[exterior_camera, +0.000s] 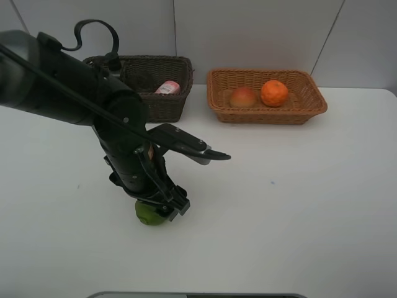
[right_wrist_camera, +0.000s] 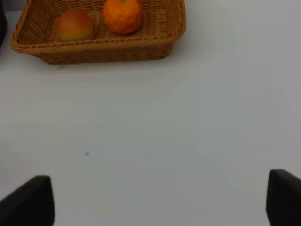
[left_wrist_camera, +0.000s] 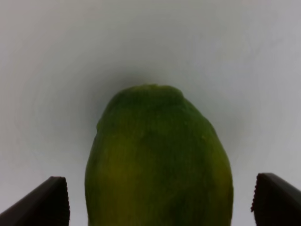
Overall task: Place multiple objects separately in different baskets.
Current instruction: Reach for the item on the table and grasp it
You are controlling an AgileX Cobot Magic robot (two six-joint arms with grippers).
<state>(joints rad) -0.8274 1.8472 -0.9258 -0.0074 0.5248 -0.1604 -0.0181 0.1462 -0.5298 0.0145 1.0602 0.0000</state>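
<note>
The left pincer (left_wrist_camera: 160, 202) is seen spread wide over the green fruit (exterior_camera: 151, 214), which lies on the white table (exterior_camera: 298, 205) near the front left; in the left wrist view the green fruit (left_wrist_camera: 157, 160) is framed between the two dark fingertips (left_wrist_camera: 44, 202), and a gap is seen on each side, so nothing is gripped. In the high view the fruit is largely covered by the left arm (exterior_camera: 124, 149), which is bent down over it. The right pincer (right_wrist_camera: 162, 202) is also held wide, with only bare table between its tips, and it is not visible in the high view. At the back of the table, the light orange-tan basket (exterior_camera: 310, 102) is found on the right, with the orange (exterior_camera: 274, 93) and the red-yellow fruit (exterior_camera: 244, 97) lying side by side inside it. The dark brown basket (exterior_camera: 167, 108) stands just to its left, apart from it, and the pink tube (exterior_camera: 167, 87) is seen resting inside.
</note>
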